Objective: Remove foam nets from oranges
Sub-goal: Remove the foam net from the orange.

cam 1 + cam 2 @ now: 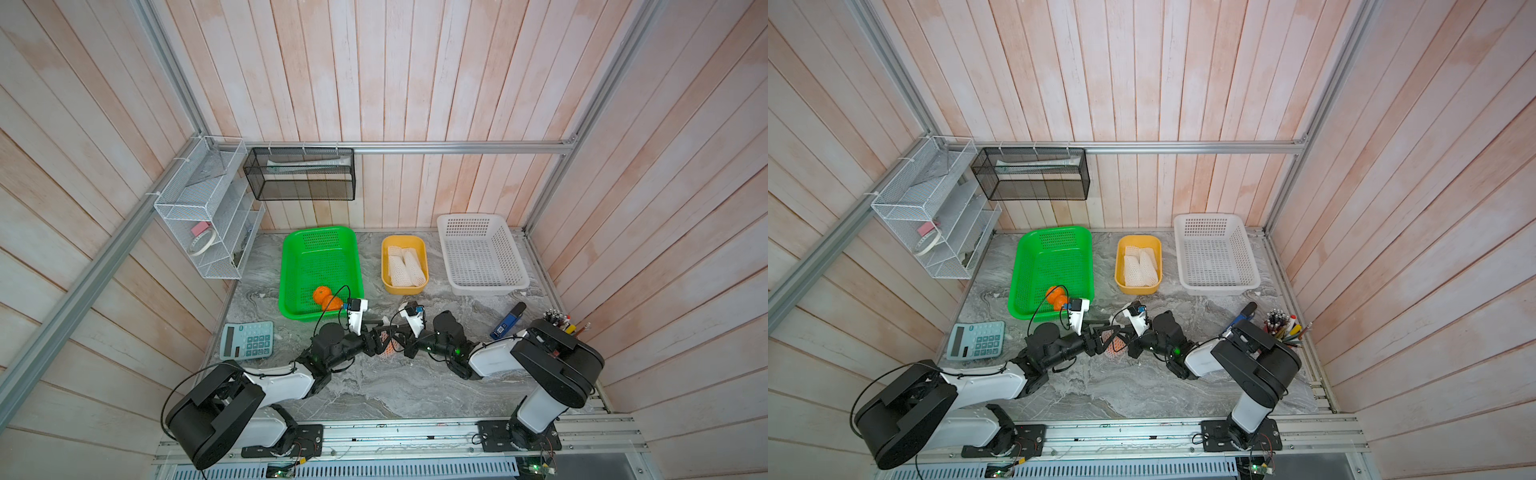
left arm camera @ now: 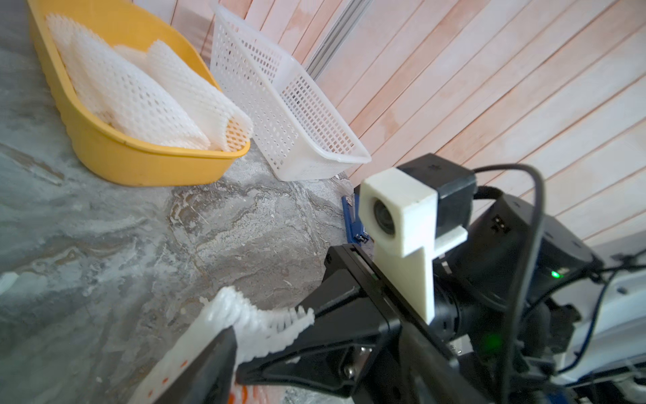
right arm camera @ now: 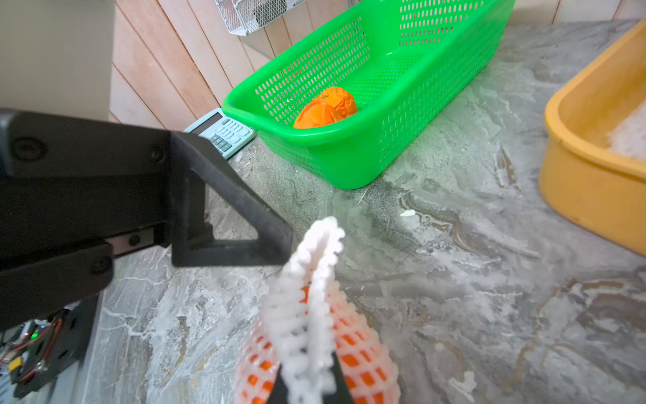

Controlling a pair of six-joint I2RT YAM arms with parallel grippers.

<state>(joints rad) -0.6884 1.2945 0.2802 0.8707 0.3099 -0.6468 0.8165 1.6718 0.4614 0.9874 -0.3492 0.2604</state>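
Observation:
One orange (image 1: 390, 352) still wrapped in a white foam net (image 3: 314, 266) lies on the marble table between my two grippers. My right gripper (image 3: 309, 381) is shut on the net's gathered end. My left gripper (image 1: 383, 340) stands open beside it, one finger (image 3: 244, 224) touching the net's edge, its other finger (image 2: 209, 367) over by my right gripper. Two bare oranges (image 1: 326, 298) sit in the near corner of the green basket (image 1: 291, 249). Flattened foam nets (image 1: 405, 266) lie in the yellow tub (image 1: 405, 239).
An empty white perforated basket (image 1: 513, 257) stands at the back right. A calculator (image 1: 247, 340) lies at the front left, a blue tool (image 1: 507, 322) and a pen holder (image 1: 559, 322) at the right. Wire racks (image 1: 199, 216) hang on the left wall.

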